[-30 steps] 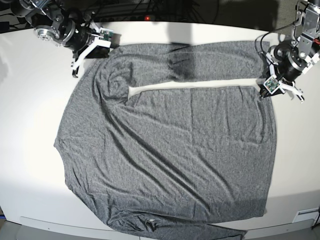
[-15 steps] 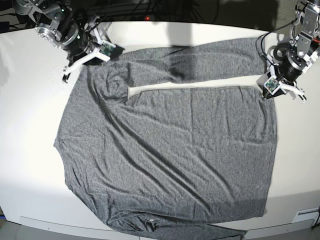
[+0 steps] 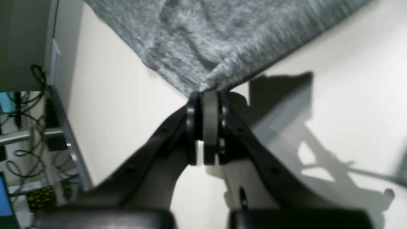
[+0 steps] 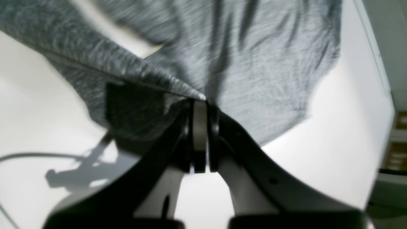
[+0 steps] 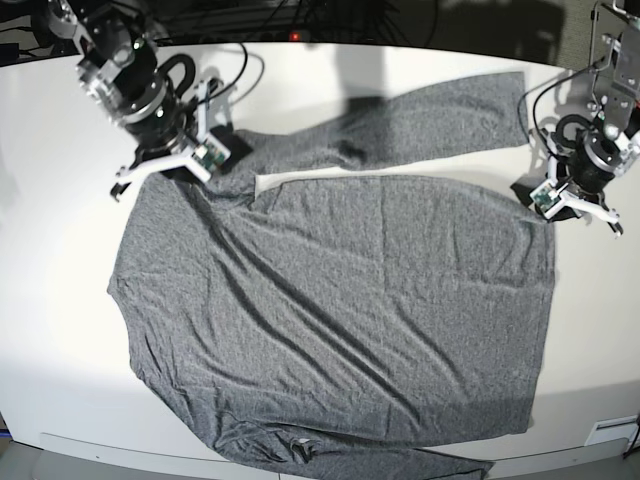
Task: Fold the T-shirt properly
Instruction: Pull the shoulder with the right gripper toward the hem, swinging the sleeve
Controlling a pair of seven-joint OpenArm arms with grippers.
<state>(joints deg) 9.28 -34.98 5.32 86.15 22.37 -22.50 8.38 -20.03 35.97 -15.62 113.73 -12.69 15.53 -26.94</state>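
We have the big grey T-shirt (image 5: 340,310) spread out flat on the white surface (image 5: 60,260). It fills most of the middle, and one long sleeve (image 5: 430,115) lies along the far edge. The bottom of the shirt hangs a little over the near edge.

Our left fingers (image 3: 205,95) are pinched tight on a corner of the cloth. The cloth bunches into a little point right where they meet. In the base view that arm sits at the side of the shirt by the sleeve end. Our right fingers (image 4: 199,103) are pinched tight too, and a fold of grey cloth comes to a point between them. That arm is at the other far corner, by the shoulder.

So we hold two far corners at once. We think the job now is to lift that far edge and bring it over toward the near side to make the first fold.

To do it well, we should move both arms together, side by side. We should keep the cloth pulled gently tight between them so it does not sag. The sleeve could flop or twist, so we go slowly. The shirt has many wrinkles, and a slow, even pull may smooth them. We should not let go until the edges line up.
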